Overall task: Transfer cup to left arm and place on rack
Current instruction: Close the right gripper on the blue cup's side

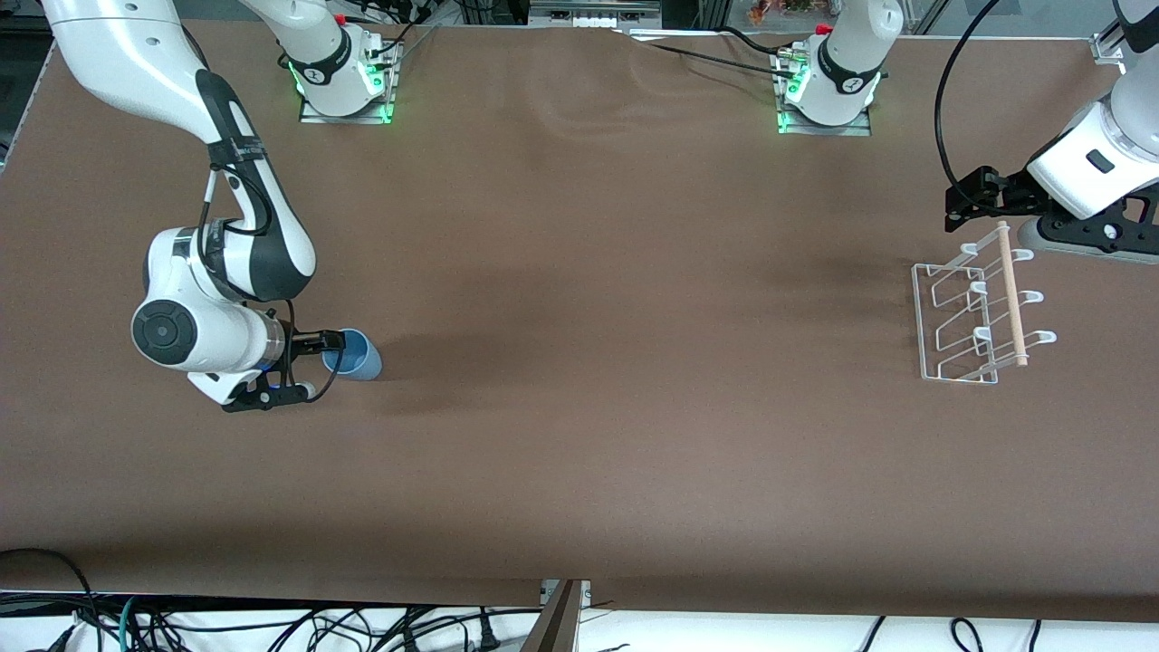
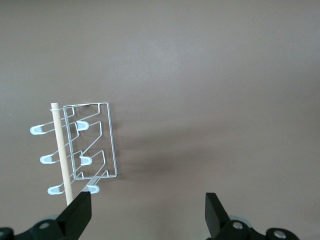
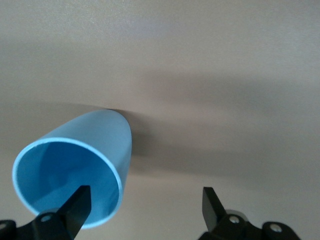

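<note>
Cup (image 1: 356, 354): upright on tabletop (image 1: 579, 362), right arm's end, nine o'clock. Right end effector (image 1: 333, 355): fingers apart, one inside the rim, one outside. Rack (image 1: 980, 308): three o'clock. Left end effector (image 1: 962, 201): open, waiting above rack.

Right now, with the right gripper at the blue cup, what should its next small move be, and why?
Probably shut the right gripper on the cup's wall. The cup stands on the table at the right arm's end, and the right wrist view shows one finger inside its rim with the other outside, open. The left gripper waits open over the rack.
</note>
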Controlling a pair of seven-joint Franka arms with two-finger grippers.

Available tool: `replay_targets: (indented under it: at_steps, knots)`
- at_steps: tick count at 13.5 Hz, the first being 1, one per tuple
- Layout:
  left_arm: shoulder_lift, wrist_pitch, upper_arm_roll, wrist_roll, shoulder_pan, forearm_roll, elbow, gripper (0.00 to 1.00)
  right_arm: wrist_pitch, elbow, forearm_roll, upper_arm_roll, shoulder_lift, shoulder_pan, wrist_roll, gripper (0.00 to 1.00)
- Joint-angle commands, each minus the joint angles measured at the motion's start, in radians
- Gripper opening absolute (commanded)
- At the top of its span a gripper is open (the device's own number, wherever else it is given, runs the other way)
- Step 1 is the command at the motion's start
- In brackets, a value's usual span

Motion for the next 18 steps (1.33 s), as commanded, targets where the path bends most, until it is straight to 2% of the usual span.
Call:
replay_targets:
  at_steps: [1,2,3,4,12,14,18]
  knots:
    - [-0.014,-0.011,0.004,-0.006,-0.008,-0.006,-0.003,1.00,0.019,0.021,0.001,0.003,0.035,0.017,0.007,0.70]
    - [-0.014,-0.011,0.004,-0.006,-0.008,-0.006,-0.001,1.00,0.017,0.021,0.004,0.003,0.035,0.017,0.008,0.33]
    - [-0.014,-0.011,0.004,-0.006,-0.008,-0.006,-0.003,1.00,0.017,0.021,0.007,0.003,0.035,0.016,0.008,0.03]
    - [-0.014,-0.011,0.004,-0.006,-0.008,-0.006,-0.003,1.00,0.017,0.023,0.007,0.003,0.035,0.017,0.025,0.00]
    - [-0.014,-0.011,0.003,-0.009,-0.008,-0.006,-0.003,1.00,0.005,0.061,0.010,0.005,0.035,0.031,0.117,0.00]
    - [-0.014,-0.011,0.003,-0.012,-0.008,-0.006,-0.003,1.00,-0.018,0.086,0.066,0.006,0.032,0.040,0.152,0.00]
    - [-0.016,-0.014,0.001,-0.013,-0.010,-0.008,-0.003,1.00,-0.185,0.210,0.238,0.006,0.030,0.059,0.261,0.00]
